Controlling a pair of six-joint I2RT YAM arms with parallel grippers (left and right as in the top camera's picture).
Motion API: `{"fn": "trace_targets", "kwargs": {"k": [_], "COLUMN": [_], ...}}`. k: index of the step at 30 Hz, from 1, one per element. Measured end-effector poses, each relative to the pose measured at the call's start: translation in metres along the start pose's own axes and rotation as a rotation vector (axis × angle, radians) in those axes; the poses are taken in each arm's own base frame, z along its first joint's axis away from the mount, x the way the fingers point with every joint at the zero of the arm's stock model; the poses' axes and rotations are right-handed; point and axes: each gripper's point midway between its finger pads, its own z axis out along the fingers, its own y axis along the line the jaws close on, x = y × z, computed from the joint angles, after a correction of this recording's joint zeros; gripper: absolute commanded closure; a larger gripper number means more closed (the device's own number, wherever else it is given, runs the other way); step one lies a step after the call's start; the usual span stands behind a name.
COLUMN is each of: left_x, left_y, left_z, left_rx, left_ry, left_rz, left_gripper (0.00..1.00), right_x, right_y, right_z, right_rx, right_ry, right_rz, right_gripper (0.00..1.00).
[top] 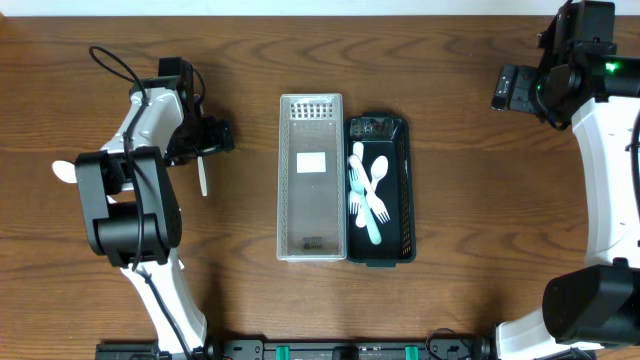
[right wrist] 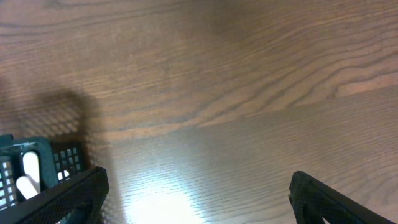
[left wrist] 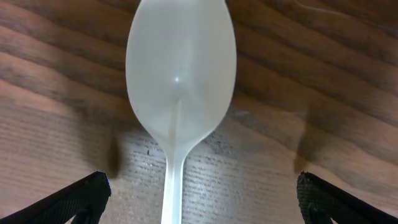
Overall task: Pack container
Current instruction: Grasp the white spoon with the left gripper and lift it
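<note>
The left gripper (left wrist: 202,205) stands spread wide and grasps nothing. Its two fingertips (left wrist: 78,198) sit low at either side of the wrist view. Between them a white plastic spoon (left wrist: 180,68) lies flat on the wooden table (top: 470,200). The spoon's bowl is ahead of the tips, and its handle runs back toward the wrist, a little nearer the left finger. Neither finger touches it. Whether the tips rest on the wood I cannot tell.

Off to this gripper's right, well apart, a clear tray (top: 310,215) lies lengthwise. Touching its far side is the dark green container (top: 380,255), which holds white and pale blue spoons and forks (top: 368,185).

The right gripper (right wrist: 199,199) is also wide open and empty, over bare wood. A corner of the green container shows just beside one of its fingers. From overhead it is beyond the container's right side.
</note>
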Motion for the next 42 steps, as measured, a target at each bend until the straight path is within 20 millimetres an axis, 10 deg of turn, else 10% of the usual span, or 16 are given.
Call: {"fn": "trace_targets", "kwargs": {"k": [12, 25, 42], "left_x": [0.0001, -0.0003, 0.0002], "left_y": [0.0006, 0.0012, 0.0002], "left_z": [0.0044, 0.0044, 0.0044], "left_rx": [-0.005, -0.007, -0.002], "left_ry": [0.005, 0.003, 0.006], "left_rz": [0.000, -0.012, -0.015], "left_gripper": [0.04, 0.64, 0.94], "right_x": [0.0008, 0.0008, 0.0008], "right_y": [0.0003, 0.0003, 0.0003], "right_z": [0.0000, 0.0000, 0.0000], "right_rx": [-0.002, -0.002, -0.002], "right_ry": [0.003, 0.003, 0.003], "right_rz": [-0.001, -0.001, -0.001], "right_gripper": [0.04, 0.05, 0.05]}}
